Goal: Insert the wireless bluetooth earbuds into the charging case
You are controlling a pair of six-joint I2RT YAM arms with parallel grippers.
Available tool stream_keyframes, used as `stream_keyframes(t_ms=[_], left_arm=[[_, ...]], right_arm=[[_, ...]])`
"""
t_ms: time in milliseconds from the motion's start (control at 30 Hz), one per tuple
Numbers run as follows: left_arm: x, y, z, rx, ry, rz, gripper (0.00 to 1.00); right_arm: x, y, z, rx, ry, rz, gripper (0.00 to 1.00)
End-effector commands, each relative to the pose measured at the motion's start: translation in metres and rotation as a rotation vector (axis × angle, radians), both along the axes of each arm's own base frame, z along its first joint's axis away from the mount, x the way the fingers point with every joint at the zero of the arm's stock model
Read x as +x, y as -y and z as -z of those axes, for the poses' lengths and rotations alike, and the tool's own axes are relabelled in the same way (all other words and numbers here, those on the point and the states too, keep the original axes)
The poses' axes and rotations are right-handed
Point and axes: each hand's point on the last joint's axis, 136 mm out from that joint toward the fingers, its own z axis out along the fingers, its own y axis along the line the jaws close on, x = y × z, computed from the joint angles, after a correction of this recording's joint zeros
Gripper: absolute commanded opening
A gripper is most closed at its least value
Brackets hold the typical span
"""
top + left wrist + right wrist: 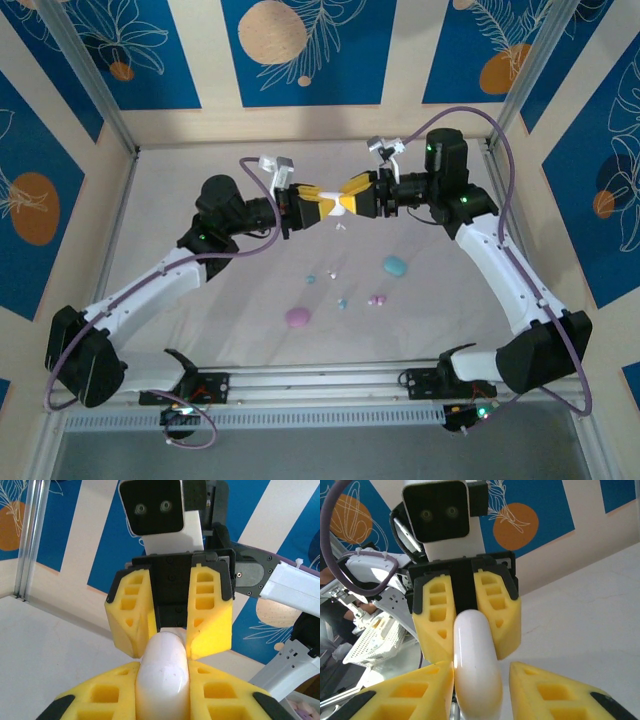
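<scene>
A white pebble-shaped charging case [340, 204] hangs above the middle of the table, between both grippers. My left gripper [320, 203] [163, 666] is shut on one end of the case [163, 677], its yellow fingers [100, 695] pressing both sides. My right gripper [354, 199] [481, 667] straddles the other end of the case [476, 670]. Its left finger [410, 692] touches the shell, and a gap shows at its right finger [555, 692], so it stands open. Several tiny earbuds [342, 303] lie scattered on the table below.
A teal case [395, 265] and a pink case [298, 316] lie on the white table [176, 205] among the earbuds. Aluminium frame posts [120, 130] stand at the back corners. A white mesh basket [370, 640] sits beyond the table edge.
</scene>
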Motion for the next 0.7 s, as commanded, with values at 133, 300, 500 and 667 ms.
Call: stream_keyframes(t_ms=[133, 300, 500, 667], left_arm=[[-0.005, 0.000, -0.015, -0.042, 0.023, 0.031, 0.12], [-0.005, -0.001, -0.018, -0.050, 0.023, 0.030, 0.12], [-0.006, 0.000, -0.018, -0.053, 0.025, 0.035, 0.12], [-0.006, 0.001, -0.018, -0.054, 0.022, 0.040, 0.12]], right_arm=[[-0.014, -0.003, -0.009, 0.019, 0.023, -0.089, 0.36], [-0.014, -0.001, -0.003, 0.004, 0.021, -0.082, 0.37], [-0.014, -0.001, -0.001, 0.005, 0.012, -0.092, 0.35], [-0.013, -0.001, -0.005, 0.010, 0.016, -0.092, 0.26]])
